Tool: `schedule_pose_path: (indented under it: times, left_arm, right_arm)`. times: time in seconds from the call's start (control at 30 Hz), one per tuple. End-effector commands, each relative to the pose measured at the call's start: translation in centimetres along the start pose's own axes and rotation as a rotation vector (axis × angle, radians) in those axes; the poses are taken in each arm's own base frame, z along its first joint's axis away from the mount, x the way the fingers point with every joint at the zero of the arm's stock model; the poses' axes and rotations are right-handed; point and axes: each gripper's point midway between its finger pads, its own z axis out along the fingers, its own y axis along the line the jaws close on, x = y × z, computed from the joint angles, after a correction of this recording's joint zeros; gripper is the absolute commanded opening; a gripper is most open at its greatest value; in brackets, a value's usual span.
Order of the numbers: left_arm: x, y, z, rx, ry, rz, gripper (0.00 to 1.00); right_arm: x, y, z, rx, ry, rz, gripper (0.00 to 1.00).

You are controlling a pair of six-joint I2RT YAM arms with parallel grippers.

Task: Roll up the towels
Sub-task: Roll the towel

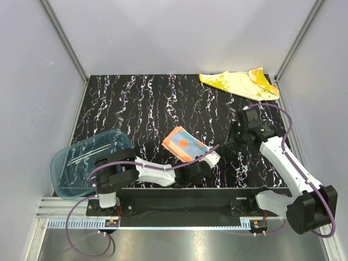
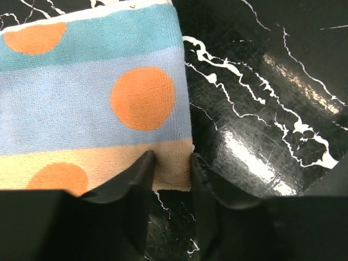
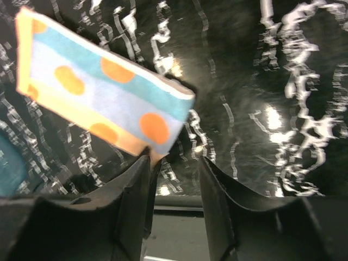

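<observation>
**A:** Status on the roll?

**B:** The orange towel (image 1: pixel 184 144) lies folded flat by the middle of the desk's (image 1: pixel 152 103) near edge. The left pincer (image 2: pixel 171 166) sits at one corner, fingers either side of the orange hem. The gap is narrow and the cloth isn't bunched, so I can't tell if it's biting or just straddling.

**A:** Right side?

**B:** The right pincer (image 3: pixel 174 168) is parted with nothing in it. It hangs near the towel, toward the desk's right edge.

**A:** How do you want the roll done?

**B:** My call is to confirm the bite first and take every layer of the fold, not just the top one. Then lift the hem low, turn it over onto the towel, and keep each turn tight. The desk looks glossy, so I expect sliding. I'd bring the right pincer down on the opposite end to pin it. The main risk is the layers splitting and the roll going slack.

**A:** Other towel? Tray?

**B:** The yellow towel (image 1: pixel 239 84) is rumpled at the far right corner, well apart from the left arm and not yet rolled. The tray (image 1: pixel 76 174) is at the near left corner. I can't make out anything in it, and the faint streaks look like glare.
</observation>
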Motion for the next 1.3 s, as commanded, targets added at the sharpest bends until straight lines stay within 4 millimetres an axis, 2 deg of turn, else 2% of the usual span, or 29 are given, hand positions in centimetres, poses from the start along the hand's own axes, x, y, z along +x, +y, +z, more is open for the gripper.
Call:
schedule_pose_path:
  times: [0.0, 0.07, 0.17, 0.2, 0.27, 0.47, 0.57, 0.9, 1.03, 1.07, 1.17, 1.2, 1.27]
  left_arm:
    - [3.5, 1.2, -0.1, 0.003, 0.083, 0.015, 0.28]
    - [3.4, 1.5, -0.5, 0.011, 0.070, 0.001, 0.21]
    - [2.7, 1.9, -1.0, 0.027, 0.052, -0.032, 0.11]
    - [2.6, 2.1, -1.4, 0.033, 0.045, -0.049, 0.05]
    - [1.9, 2.2, -1.7, 0.058, 0.024, -0.082, 0.00]
    - [0.1, 2.7, -3.0, 0.114, -0.021, -0.171, 0.00]
    - [-0.7, 2.8, -3.5, 0.137, -0.040, -0.203, 0.00]
    - [-1.9, 3.0, -5.0, 0.211, -0.086, -0.291, 0.00]
    - [-2.0, 3.2, -5.4, 0.231, -0.102, -0.325, 0.00]
    - [-2.0, 3.2, -5.5, 0.237, -0.101, -0.335, 0.00]
    - [-1.9, 3.2, -5.8, 0.257, -0.108, -0.359, 0.00]
    - [-1.8, 3.2, -5.9, 0.261, -0.108, -0.365, 0.00]
    - [-1.5, 3.1, -6.0, 0.269, -0.101, -0.377, 0.00]
  right_arm:
    - [0.6, 2.5, 0.6, -0.130, 0.062, 0.005, 0.49]
    - [1.5, 3.7, 1.3, -0.205, 0.110, 0.017, 0.52]
    - [3.1, 4.3, 2.9, -0.250, 0.197, 0.044, 0.57]
    - [3.8, 4.1, 3.7, -0.244, 0.229, 0.055, 0.58]
    - [4.8, 3.7, 4.8, -0.239, 0.266, 0.074, 0.59]
    - [7.4, 4.0, 7.2, -0.310, 0.364, 0.133, 0.59]
    - [8.0, 4.1, 7.9, -0.325, 0.391, 0.148, 0.59]
    - [8.3, 4.2, 10.9, -0.316, 0.398, 0.196, 0.61]
    - [8.0, 4.0, 12.0, -0.295, 0.393, 0.194, 0.49]
    - [7.9, 4.0, 12.2, -0.287, 0.388, 0.191, 0.36]
    - [7.1, 3.8, 12.1, -0.259, 0.363, 0.174, 0.16]
    - [6.8, 3.8, 12.0, -0.254, 0.353, 0.170, 0.05]
    - [6.1, 3.6, 11.8, -0.223, 0.326, 0.153, 0.00]
